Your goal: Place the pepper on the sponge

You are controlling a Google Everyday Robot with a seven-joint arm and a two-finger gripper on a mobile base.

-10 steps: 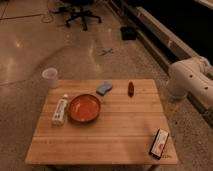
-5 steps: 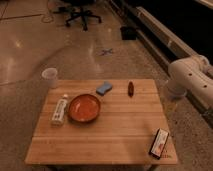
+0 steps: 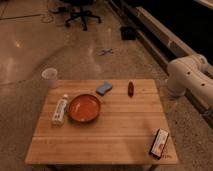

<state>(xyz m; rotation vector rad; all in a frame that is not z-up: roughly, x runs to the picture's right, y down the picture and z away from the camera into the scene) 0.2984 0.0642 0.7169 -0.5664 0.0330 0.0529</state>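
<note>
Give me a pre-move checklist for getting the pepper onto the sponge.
1. Pepper found: ok, lying on the table, untouched.
2. Sponge top free: ok, nothing on it.
3. Gap between them free: ok, sponge lies just left of pepper, apart.
4. Gripper in view: not ok, only the arm shows, beyond the table's right edge.
5. Gripper empty: cannot tell.
</note>
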